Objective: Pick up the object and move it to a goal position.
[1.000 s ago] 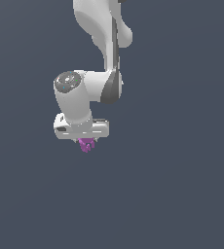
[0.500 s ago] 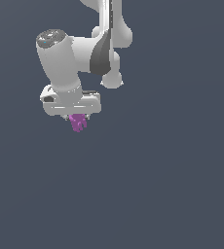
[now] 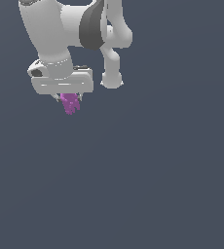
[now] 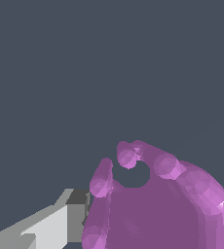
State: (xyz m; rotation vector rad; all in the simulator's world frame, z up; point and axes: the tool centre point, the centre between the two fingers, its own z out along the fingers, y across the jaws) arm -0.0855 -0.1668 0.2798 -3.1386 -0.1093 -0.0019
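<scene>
The fingers (image 3: 78,98) are seen set wide apart under the white hand, with the magenta object (image 3: 70,103) pinched between them, so the gripper (image 3: 69,99) is judged to be holding the piece rather than hovering over it. Only short grey stubs of the fingers are visible in the exterior view, at either side of the object's upper part; most of the lumpy piece hangs below the fingertips, in the upper left of the frame. In the wrist view the object (image 4: 182,204) fills the lower right of the picture, its curled ring-like lobes and small central hole pointing away from the camera, and one grey finger (image 4: 55,226) is seen just beside it at the lower left. Such a grip near the top of the piece is probably what its small size allows. No surface is seen touching the object; it is carried in open space against a plain dark background. No goal marker is shown, so how far the transport has come cannot be told.
</scene>
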